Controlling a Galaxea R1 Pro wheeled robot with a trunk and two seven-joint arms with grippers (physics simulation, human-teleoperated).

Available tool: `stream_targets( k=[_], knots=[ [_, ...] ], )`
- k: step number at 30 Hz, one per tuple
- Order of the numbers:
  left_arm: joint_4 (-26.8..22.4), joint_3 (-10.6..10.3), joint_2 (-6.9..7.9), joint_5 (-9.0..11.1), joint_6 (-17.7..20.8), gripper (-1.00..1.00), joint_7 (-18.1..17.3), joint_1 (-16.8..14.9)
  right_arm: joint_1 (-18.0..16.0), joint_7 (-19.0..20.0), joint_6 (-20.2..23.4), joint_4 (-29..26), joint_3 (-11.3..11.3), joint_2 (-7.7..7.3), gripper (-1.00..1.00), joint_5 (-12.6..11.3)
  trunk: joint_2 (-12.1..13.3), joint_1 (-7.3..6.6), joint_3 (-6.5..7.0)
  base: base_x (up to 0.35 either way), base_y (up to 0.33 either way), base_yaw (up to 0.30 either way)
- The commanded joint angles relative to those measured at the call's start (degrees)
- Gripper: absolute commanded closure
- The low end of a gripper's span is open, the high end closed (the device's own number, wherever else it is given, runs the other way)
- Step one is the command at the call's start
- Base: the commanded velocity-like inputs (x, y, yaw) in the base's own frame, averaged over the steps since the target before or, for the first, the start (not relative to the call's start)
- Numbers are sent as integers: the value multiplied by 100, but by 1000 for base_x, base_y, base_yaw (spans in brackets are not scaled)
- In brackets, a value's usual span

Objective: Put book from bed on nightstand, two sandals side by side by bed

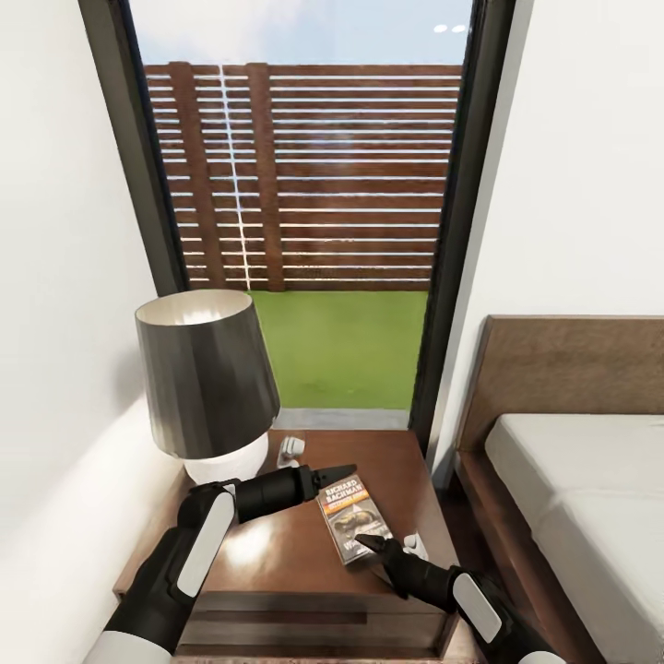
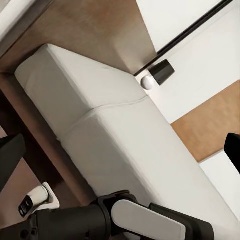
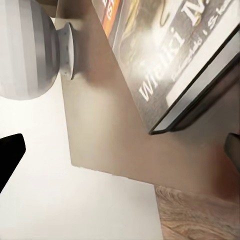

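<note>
- My right gripper (image 1: 373,546) is spread, just clear of the book (image 1: 353,518) lying flat on the nightstand (image 1: 277,553).
- Thin, light, stiff paperback; I'd pinch its near edge.
- My left gripper (image 1: 337,473): also spread.

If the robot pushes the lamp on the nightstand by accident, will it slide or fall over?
The lamp would probably tip rather than slide: its dark shade looks wider than its rounded white base, so it seems top-heavy. The left tool is close to that base, so a sideways bump is possible. The glossy nightstand may allow some sliding first.
</note>
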Motion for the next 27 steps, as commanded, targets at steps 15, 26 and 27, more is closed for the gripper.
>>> stream_targets(
  k=[15,26,27],
  knots=[
    [92,1,-1,18,40,-100,-2,-3,-2,-7,29,-2,5,-1,-100,-37,359,-199,156,-7,0,0],
    [107,2,-1,18,40,-100,-2,-3,-2,-5,10,-10,5,-1,-100,-37,800,-441,354,0,0,0],
    [107,2,-1,18,40,-100,-2,-3,-2,-4,7,-12,3,-1,-100,-37,840,-463,372,0,0,0]
  ],
)
